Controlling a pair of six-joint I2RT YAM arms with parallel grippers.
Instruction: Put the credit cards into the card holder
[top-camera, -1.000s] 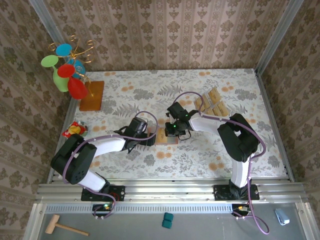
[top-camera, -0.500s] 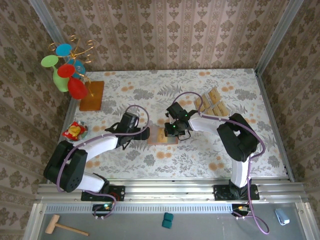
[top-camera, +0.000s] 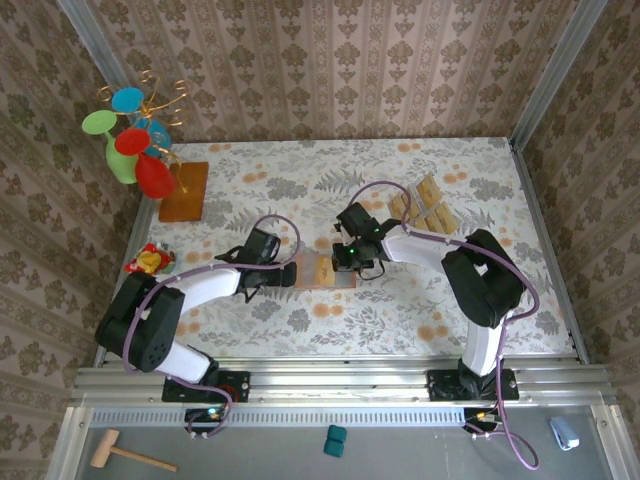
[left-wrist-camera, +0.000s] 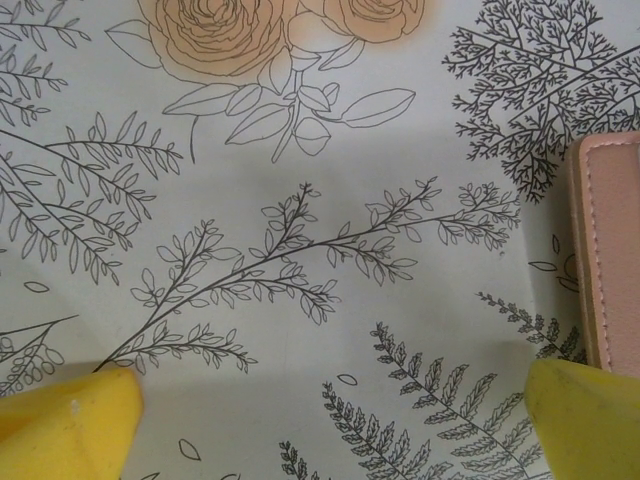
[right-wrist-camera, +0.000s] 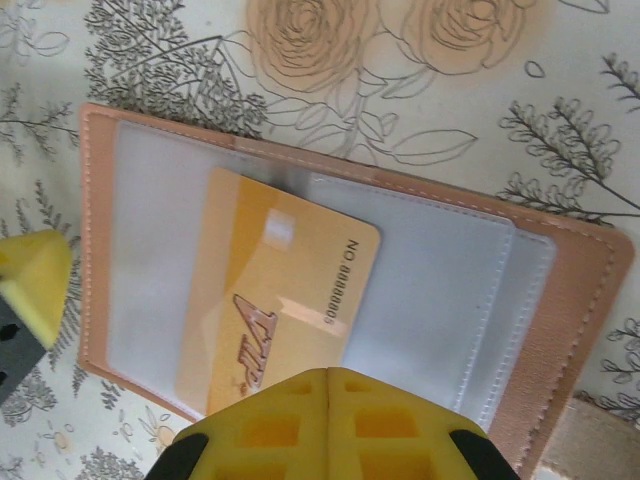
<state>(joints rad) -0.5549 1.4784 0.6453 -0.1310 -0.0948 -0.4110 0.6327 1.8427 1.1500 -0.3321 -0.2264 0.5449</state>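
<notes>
Fingers (left-wrist-camera: 62, 420) spread, left gripper (left-wrist-camera: 320, 425) is pulled back off reddish-brown leather card holder (right-wrist-camera: 578, 300); thin tan-gold credit card (right-wrist-camera: 280, 295) is left part-slotted beneath pressed-shut right gripper (right-wrist-camera: 328, 390).

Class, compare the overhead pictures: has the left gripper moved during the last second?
Yes. The left gripper has drawn back leftward, toward the side of the table where the wooden board stands, and away from the card holder.

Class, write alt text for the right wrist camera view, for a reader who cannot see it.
A gold credit card printed VIP lies slanted across the clear pockets of an open pinkish-brown leather card holder on a floral tablecloth. The right gripper, yellow and shut, sits at the bottom edge by the card's lower end.
</notes>
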